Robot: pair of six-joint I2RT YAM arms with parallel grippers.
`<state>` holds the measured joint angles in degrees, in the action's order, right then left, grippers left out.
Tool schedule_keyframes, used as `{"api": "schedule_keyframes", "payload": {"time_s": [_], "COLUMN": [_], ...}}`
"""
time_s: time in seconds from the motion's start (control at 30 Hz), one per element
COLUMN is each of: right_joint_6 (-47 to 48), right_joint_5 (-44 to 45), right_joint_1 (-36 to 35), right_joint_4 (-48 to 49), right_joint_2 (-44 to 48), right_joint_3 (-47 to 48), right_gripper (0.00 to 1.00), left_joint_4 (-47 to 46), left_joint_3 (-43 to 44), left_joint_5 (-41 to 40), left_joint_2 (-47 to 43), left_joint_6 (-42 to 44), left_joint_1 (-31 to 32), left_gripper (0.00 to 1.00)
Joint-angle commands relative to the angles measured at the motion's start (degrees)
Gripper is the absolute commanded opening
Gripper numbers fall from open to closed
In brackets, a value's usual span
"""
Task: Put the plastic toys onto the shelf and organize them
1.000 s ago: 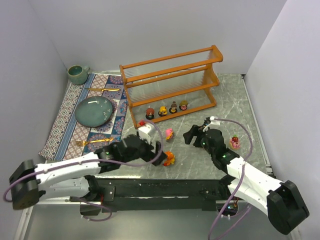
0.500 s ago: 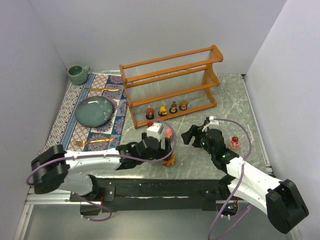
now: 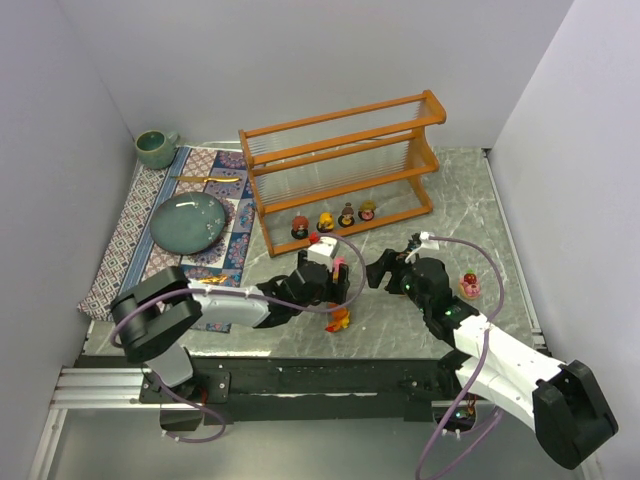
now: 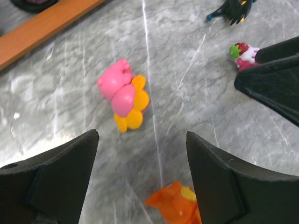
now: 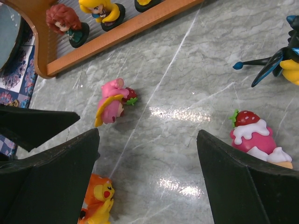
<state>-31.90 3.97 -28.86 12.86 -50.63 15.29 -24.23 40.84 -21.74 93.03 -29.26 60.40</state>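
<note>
The grey marbled table (image 3: 470, 200) carried the orange-brown wooden three-tier shelf (image 3: 340, 118), whose tiers were clear slats set between side posts. It stood toward the back.

In front of the shelf's bottom rail, the left gripper (image 4: 140, 172) hung low over the table. Its black fingers were spread wide and nothing sat between them. The right gripper (image 5: 147, 182) hovered in front of the shelf's right half. Its fingers were likewise held wide apart and empty.

Four small plastic figurines on round dark bases (image 3: 333, 219) stood upright in a row on the shelf's bottom tier. Among them were a red-haired one (image 5: 65, 21) and a yellow-haired one (image 5: 100, 10).

The other toys lay on the table in front of the shelf:
- A pink dessert-shaped toy with white cream and a red strawberry on top (image 5: 254, 135) lay on its side. It was forward of the shelf's right end and well apart from it.
- A black winged figurine with blue tips and a yellow part (image 5: 275, 60) lay nearer the shelf's right part.
- A pink figurine with a yellow-orange piece (image 4: 122, 95) lay on its side near the bottom rail, just ahead of the left gripper's open fingers.
- An orange figurine (image 5: 98, 198) lay farthest forward from the shelf.
</note>
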Motion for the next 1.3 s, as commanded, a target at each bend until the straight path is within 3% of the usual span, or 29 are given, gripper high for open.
{"api": "schedule_keyframes", "payload": {"time_s": [0.0, 0.47, 0.57, 0.87, 0.9, 1.03, 1.27], "right_joint_6": [0.7, 1.14, 1.66, 3.07, 3.16, 3.51, 5.44], "right_joint_5": [1.13, -0.01, -0.97, -2.91, -3.35, -3.7, -7.91], "right_joint_1": [0.47, 0.47, 0.47, 0.39, 0.47, 0.47, 0.47], "right_joint_4": [1.81, 2.78, 3.13, 4.63, 4.8, 5.68, 7.17], "right_joint_2": [-0.08, -1.4, -1.49, -1.14, -1.14, -1.4, -1.22], "right_joint_3": [0.18, 0.35, 0.36, 0.0, 0.0, 0.0, -0.08], "right_gripper": [0.92, 0.92, 0.92, 0.92, 0.92, 0.92, 0.92], "left_joint_4": [-9.52, -15.06, -15.23, -14.18, -13.66, -8.93, 7.31], "left_joint_3": [-0.23, 1.43, 1.52, 0.82, 0.99, 1.52, 5.82], "left_joint_5": [1.43, 0.47, 0.2, 2.22, 2.57, 3.89, 6.88], "left_joint_2": [2.41, 9.97, 9.71, 6.64, 6.29, 3.83, -0.92], "left_joint_6": [5.43, 10.01, 10.62, 9.83, 9.66, 9.04, 6.76], "left_joint_1": [-0.55, -1.69, -1.86, -2.13, -2.13, -2.13, -2.57], "left_gripper": [0.81, 0.65, 0.57, 0.19, 0.12, 0.01, 0.01]}}
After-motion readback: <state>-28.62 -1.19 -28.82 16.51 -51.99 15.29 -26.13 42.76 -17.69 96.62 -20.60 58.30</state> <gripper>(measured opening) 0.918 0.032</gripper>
